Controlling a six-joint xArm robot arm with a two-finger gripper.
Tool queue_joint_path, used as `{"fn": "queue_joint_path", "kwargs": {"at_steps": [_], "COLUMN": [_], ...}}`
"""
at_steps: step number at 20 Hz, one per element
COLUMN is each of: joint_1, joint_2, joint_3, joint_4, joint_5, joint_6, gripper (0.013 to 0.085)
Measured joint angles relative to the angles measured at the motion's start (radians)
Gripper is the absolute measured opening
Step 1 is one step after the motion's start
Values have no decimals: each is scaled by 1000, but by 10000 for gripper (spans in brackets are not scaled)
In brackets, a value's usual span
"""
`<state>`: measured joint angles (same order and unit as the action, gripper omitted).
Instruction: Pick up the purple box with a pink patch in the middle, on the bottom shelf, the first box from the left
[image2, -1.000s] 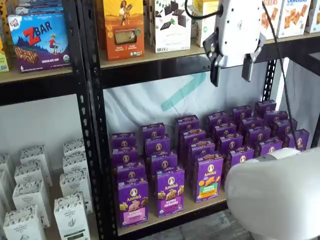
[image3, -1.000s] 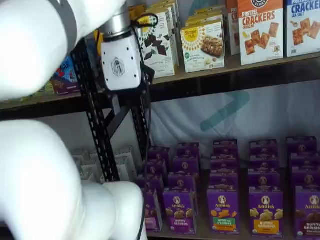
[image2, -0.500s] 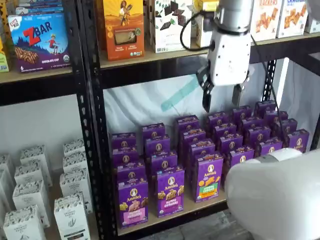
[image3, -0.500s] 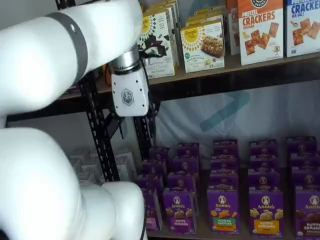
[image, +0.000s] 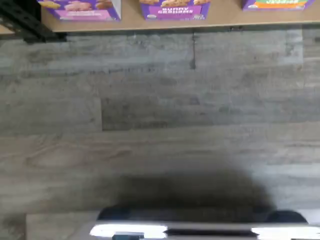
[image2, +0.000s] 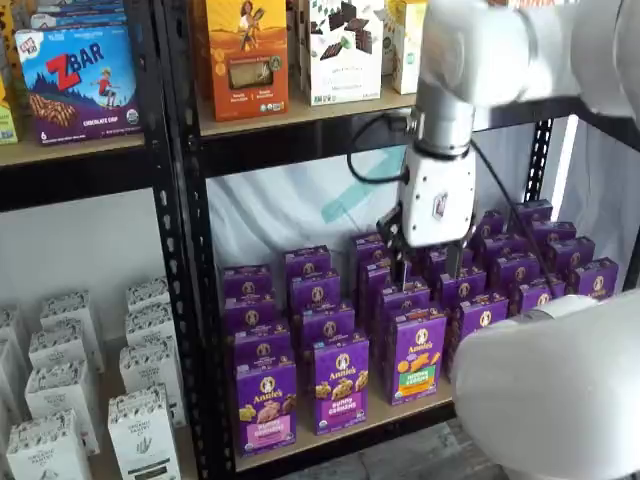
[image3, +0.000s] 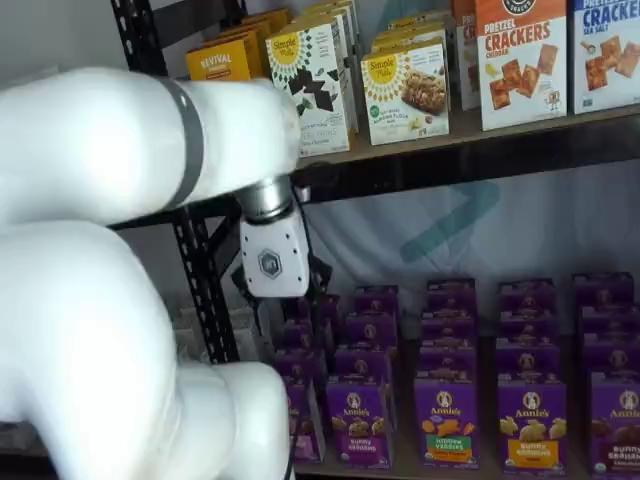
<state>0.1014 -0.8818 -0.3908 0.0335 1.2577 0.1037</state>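
Purple box (image2: 266, 405) stands untouched at the bottom shelf's (image2: 340, 432) near left corner; gripper (image2: 425, 272) hangs farther right, fingers spread and empty, grasp still ahead.

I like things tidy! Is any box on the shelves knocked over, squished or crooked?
Nothing stands out. The purple boxes stand upright in neat rows on the bottom shelf, and so does the purple box with the pink patch. The boxes on the shelf above also stand straight. The gripper hangs open, touching none.
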Motion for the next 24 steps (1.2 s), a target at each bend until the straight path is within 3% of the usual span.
{"fn": "queue_joint_path", "kwargs": {"at_steps": [5,14,19,24], "joint_1": [27,51,44,23], "joint_2": [52,264,398,538], "joint_3": [115,191,191,193], "joint_4": [-49,-142,-157,-117], "joint_5": [-208,-462,-572,-723], "joint_6": [46,137,149,102], "gripper": [850,850,850,850]}}
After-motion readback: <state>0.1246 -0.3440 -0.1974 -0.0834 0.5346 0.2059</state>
